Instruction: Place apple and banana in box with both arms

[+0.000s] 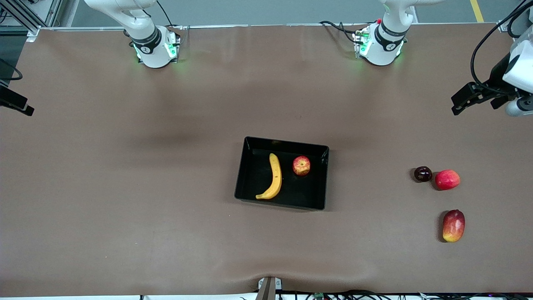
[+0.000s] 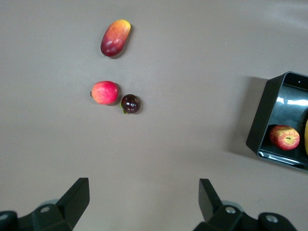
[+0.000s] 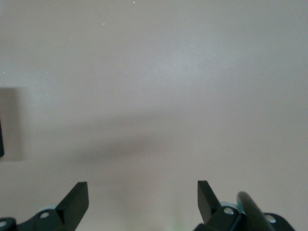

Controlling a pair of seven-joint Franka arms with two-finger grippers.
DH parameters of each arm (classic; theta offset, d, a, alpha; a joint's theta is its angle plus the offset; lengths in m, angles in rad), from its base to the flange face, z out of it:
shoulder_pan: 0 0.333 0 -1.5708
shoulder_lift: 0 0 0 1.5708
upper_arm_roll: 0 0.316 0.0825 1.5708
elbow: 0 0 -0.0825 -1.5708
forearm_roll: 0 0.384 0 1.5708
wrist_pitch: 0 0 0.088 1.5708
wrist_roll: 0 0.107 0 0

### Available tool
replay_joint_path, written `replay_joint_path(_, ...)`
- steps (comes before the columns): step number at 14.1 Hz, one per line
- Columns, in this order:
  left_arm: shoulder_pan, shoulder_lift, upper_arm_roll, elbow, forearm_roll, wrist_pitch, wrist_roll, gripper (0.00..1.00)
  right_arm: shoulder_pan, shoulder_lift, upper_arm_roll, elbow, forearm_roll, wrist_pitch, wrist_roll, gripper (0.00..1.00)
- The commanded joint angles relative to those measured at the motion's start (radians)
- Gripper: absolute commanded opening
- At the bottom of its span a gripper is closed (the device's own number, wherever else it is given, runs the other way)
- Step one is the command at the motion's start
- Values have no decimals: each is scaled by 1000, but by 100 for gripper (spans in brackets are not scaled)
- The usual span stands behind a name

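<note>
The banana (image 1: pixel 272 177) and the apple (image 1: pixel 301 165) lie side by side, apart, inside the box (image 1: pixel 250 143) at the middle of the table (image 1: pixel 125 187). My left gripper (image 2: pixel 144 204) hangs spread wide and empty over the table's left-arm end. My right gripper (image 3: pixel 143 202) is likewise wide and empty over bare table.

Even, fairly bright overhead light falls on the brown tabletop (image 1: pixel 125 187), with a broad soft shadow near its middle, just beside the black box (image 1: pixel 250 166). The box's glossy walls show pale glare in the left wrist view. The mango (image 1: pixel 453 225), the red-pink fruit (image 1: pixel 447 179) and the dark round fruit (image 1: pixel 422 173) cast short dark shadows. Green light glows at both arm bases. The right wrist view is washed pale, crossed by a faint blurred shadow; fingertips (image 3: pixel 77 199) look sharp.
</note>
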Motion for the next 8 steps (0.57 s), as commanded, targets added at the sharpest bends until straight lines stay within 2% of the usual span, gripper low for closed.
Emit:
replay_joint_path(1, -2, -25, 9, -28, -21, 14, 19, 100, -22, -9, 13, -1, 17, -8, -10, 100)
replay_joint_path(8, -5, 1, 7, -12, -23, 2, 51, 100, -22, -9, 13, -1, 16, -8, -10, 100)
